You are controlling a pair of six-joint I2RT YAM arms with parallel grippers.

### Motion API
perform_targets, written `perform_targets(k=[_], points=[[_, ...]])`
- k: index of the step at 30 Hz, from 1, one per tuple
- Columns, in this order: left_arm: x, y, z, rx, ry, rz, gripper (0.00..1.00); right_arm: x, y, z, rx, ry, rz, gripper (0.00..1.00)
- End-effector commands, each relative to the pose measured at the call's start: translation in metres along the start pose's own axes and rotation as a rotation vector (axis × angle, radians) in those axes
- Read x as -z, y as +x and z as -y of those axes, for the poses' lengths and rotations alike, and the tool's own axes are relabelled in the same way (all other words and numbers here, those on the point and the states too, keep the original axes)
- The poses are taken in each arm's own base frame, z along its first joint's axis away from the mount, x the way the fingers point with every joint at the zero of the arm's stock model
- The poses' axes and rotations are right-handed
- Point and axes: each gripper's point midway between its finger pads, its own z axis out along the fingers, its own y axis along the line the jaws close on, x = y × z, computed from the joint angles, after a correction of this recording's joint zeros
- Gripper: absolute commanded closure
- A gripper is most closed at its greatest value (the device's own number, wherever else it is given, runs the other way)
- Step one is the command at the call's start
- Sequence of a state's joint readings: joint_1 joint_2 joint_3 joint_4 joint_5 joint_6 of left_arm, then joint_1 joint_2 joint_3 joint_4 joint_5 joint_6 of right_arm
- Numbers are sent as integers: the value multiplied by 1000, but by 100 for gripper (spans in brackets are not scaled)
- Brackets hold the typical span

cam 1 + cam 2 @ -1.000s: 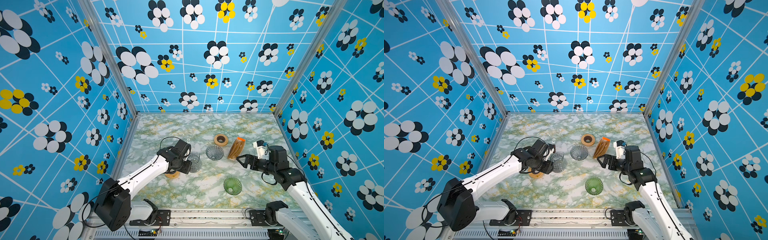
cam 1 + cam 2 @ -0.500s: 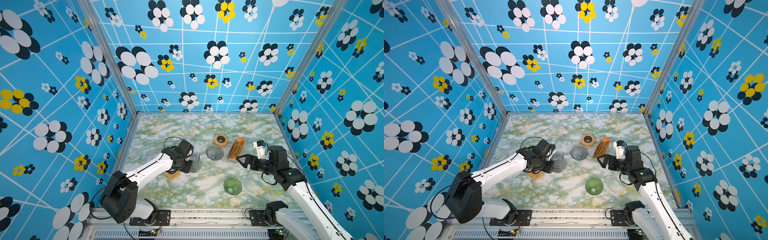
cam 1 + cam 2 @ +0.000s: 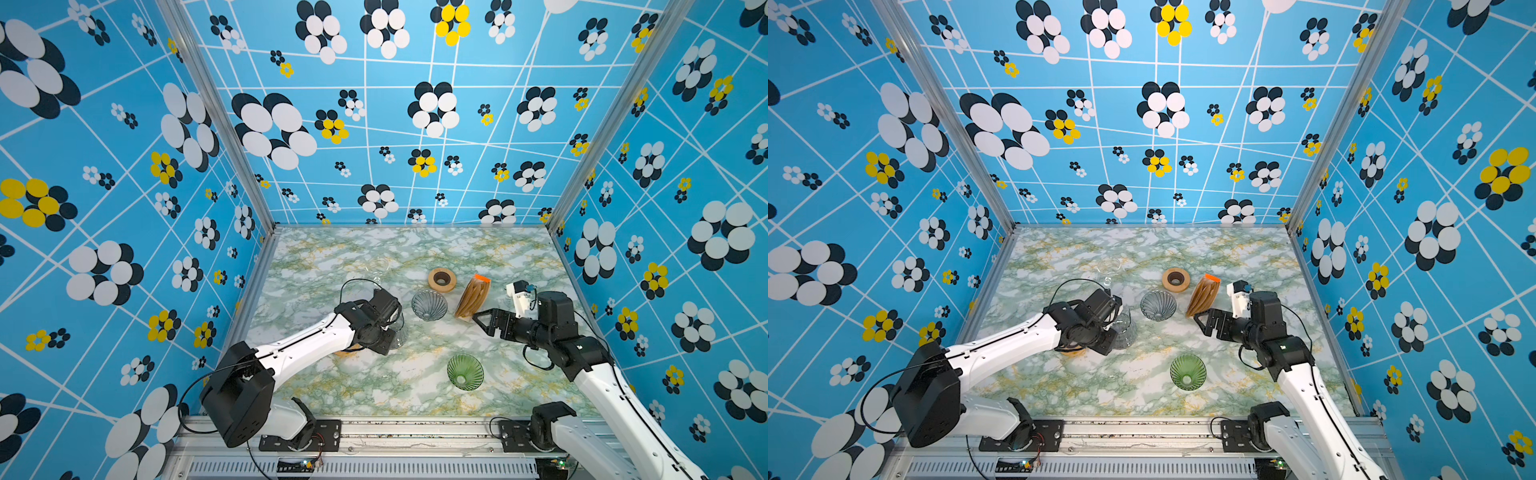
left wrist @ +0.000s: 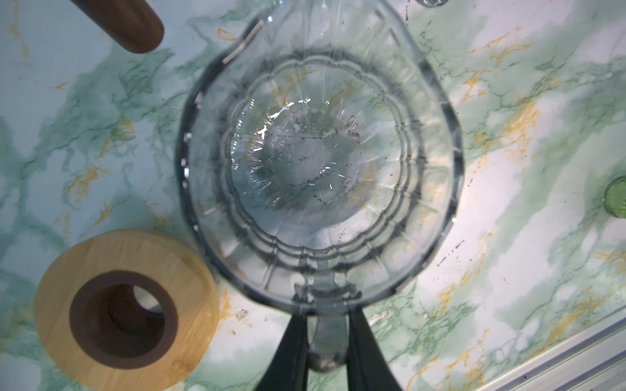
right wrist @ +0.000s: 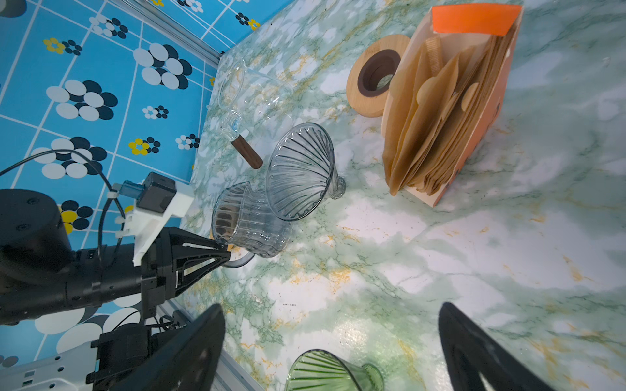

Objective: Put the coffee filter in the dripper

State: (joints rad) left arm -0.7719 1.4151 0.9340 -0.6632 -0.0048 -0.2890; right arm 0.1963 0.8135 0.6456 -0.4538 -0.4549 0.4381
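**Left hand pinches the carafe handle; filters sit in their box**

At the left of the marble-patterned table (image 3: 332, 257), the left gripper (image 4: 327, 316) has its two black fingers (image 4: 291, 342) pressed against either side of the handle of the glass carafe (image 4: 318, 162), a narrow hold. The carafe stands upright on the table. A light wooden ring (image 4: 125, 304) lies flat just beside the carafe, partly hidden under the arm in both top views. Farther back stands a clear dripper (image 3: 376, 266) upright, its dark wooden handle (image 5: 246, 154) pointing toward the carafe.

Toward the middle, a grey dripper (image 3: 429, 304) stands upright just beside the carafe, its mouth facing up. Behind it a second wooden ring (image 3: 441, 279) rests flat, close to the filter box (image 3: 478, 279).

The box has an orange end and lies open. The brown coffee filters (image 5: 437, 115) are in it, standing on edge and fanned a little. Nearer the front edge, well apart from the box, a green dripper (image 3: 465, 371) stands upright.

At the right, the right gripper (image 3: 482, 324) hovers above the table with its jaws spread wide and nothing between them, near the near end of the filter box and pointing toward it.
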Motion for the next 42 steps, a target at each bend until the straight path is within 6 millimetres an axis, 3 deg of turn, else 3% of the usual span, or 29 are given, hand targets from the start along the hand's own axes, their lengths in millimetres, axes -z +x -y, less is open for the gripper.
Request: perform_targets(k=[1,12,18,22,26,32,42], points=[[15,-4,11,6,1,32,81,-1,-2,-1,11,-9,17,1],[17,4,56,-30,40,44,81,-1,-1,2,7,15,8,1],[8,6,69,-47,34,32,81,-2,3,7,-6,46,-28,2],[5,2,80,-59,46,35,80,-3,13,12,-35,69,-79,13],[2,2,84,-70,40,24,79,-1,31,29,-67,188,-162,26],[0,1,85,-73,41,25,76,-6,52,14,-35,157,-243,34],[1,4,85,-69,54,33,64,-6,81,18,-8,252,-349,49]])
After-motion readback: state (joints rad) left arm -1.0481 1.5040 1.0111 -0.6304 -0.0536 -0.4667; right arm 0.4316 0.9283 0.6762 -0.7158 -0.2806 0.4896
